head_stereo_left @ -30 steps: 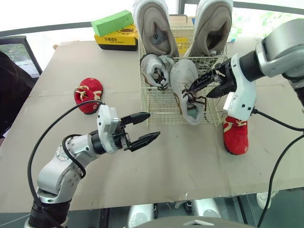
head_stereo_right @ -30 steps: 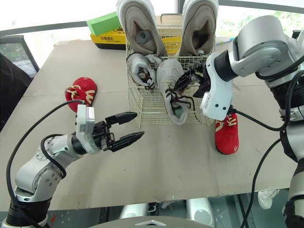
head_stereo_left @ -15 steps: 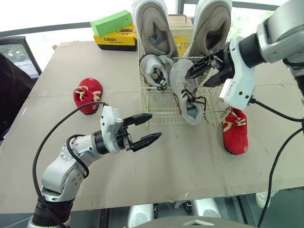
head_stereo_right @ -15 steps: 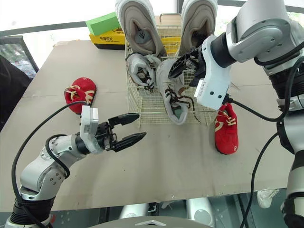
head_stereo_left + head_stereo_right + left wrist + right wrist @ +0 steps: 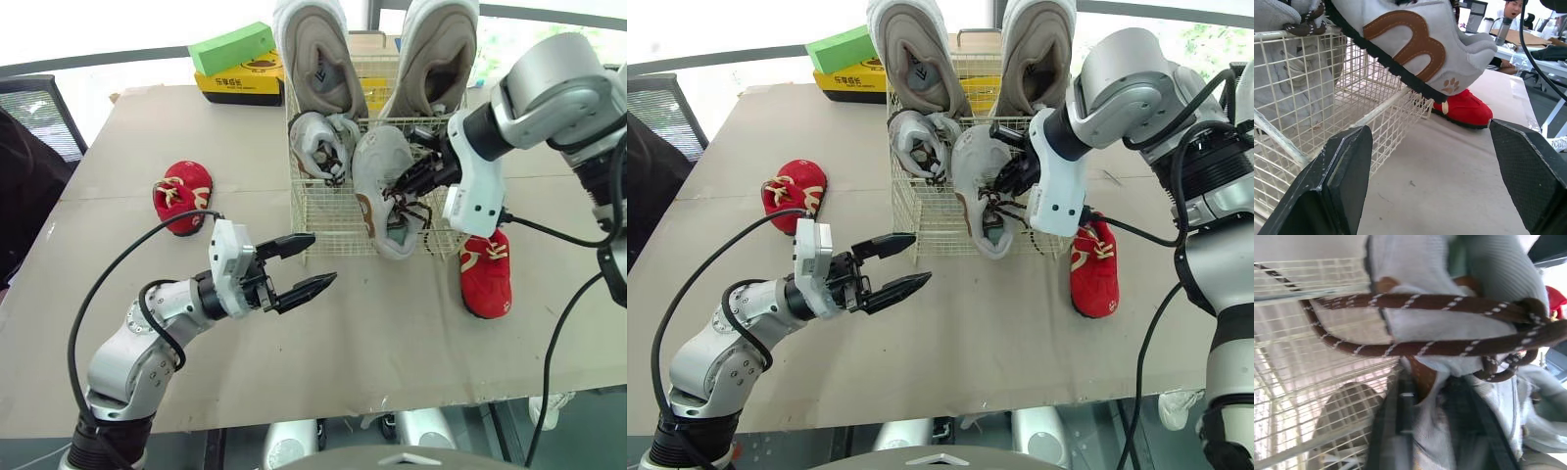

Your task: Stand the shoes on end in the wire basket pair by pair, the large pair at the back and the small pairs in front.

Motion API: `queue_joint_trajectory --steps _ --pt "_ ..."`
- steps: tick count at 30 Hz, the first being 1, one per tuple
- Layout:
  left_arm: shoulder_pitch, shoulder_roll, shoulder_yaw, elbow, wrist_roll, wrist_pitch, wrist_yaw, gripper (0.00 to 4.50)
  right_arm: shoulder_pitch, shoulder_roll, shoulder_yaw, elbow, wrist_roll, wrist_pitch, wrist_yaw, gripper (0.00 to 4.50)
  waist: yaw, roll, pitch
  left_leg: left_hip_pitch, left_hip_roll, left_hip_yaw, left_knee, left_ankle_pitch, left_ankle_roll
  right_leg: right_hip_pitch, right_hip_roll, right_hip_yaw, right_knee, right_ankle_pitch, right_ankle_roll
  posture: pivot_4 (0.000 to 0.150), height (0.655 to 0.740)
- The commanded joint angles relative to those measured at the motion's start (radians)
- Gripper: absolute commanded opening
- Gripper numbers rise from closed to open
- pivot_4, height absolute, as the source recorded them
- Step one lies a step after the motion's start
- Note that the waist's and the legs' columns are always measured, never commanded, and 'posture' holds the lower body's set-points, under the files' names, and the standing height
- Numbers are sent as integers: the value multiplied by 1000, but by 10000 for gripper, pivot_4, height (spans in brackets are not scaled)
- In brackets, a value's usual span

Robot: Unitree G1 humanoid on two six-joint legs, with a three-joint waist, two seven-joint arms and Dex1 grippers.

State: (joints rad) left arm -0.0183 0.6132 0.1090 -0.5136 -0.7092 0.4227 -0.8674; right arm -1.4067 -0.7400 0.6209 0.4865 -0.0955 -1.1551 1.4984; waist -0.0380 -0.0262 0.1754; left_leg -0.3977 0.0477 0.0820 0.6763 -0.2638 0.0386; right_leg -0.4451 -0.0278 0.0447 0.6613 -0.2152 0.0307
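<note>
The table (image 5: 392,323) bears the wire basket (image 5: 333,220), boxes (image 5: 235,64), left red shoe (image 5: 183,196), right red shoe (image 5: 487,272).

Bright daylight from behind; overexposed background glare

The table (image 5: 392,333) is seen from above in the two head views, which are aimed forward and down from its near edge. Nearly the same scene is shared, the right eye being set slightly to the right. The left wrist view is taken low over the tabletop, close in, facing the wire basket (image 5: 1312,98), the grey shoe (image 5: 1415,39) leaning over its near wall, and the red shoe (image 5: 1464,108) beyond. The right wrist view is held right against that grey shoe's brown laces (image 5: 1440,347) and the basket wire.
</note>
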Motion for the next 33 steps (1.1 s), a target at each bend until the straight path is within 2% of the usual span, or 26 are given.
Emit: queue_joint_trajectory --steps 1,4,10,15,19,22,27,30,33 --pt "11 -2 18 -57 -12 -9 15 41126 -17 -16 14 11 13 -21 8 341 0 0 0 0 0 0 0 0 0 0 0 0 0 0 0 1500 7400" --pt "13 -6 14 -64 -15 -7 27 41126 -5 -33 -30 -5 101 58 11 341 1 0 0 0 0 0 0 0 0 0 0 0 0 0 0 1500 7400" --pt "12 -15 11 -76 -37 3 31 41126 76 -114 -174 -103 278 398 4 341 4 0 0 -1 -1 -1 0 0 0 0 -2 -1 0 0 0 1500 7400" --pt "-13 -16 6 -61 -50 10 26 41126 190 -176 -371 -368 411 960 -194 341 5 0 0 -2 -1 -2 0 0 0 -1 -2 -2 0 0 0 1500 7400" --pt "-51 -11 -2 -32 -58 22 10 41126 365 -196 -595 -631 722 1497 -471 341 19 0 0 -3 -1 -3 0 0 0 0 -2 -3 -1 0 0 1500 7400" --pt "-81 -8 -5 -11 -60 31 -4 41126 446 -117 -720 -798 991 1767 -749 341 21 0 0 -3 -2 -2 0 0 0 0 -3 -2 -1 0 0 1500 7400" --pt "-114 -6 -4 12 -62 45 -25 41126 554 52 -839 -957 1249 1920 -1171 341 20 -1 -1 -3 -2 -3 0 0 0 0 5 -1 0 1 2 1500 7400" --pt "-117 -7 0 15 -60 49 -33 41126 628 122 -863 -1030 1337 1940 -1361 341 22 -1 -1 -4 -2 -4 0 0 0 0 6 -1 -1 2 4 1500 7400" --pt "-113 -9 3 13 -60 51 -34 41126 684 183 -861 -1087 1358 1928 -1516 341 22 -1 -1 -6 -2 -4 0 0 0 -1 6 -1 -2 2 5 1500 7400"
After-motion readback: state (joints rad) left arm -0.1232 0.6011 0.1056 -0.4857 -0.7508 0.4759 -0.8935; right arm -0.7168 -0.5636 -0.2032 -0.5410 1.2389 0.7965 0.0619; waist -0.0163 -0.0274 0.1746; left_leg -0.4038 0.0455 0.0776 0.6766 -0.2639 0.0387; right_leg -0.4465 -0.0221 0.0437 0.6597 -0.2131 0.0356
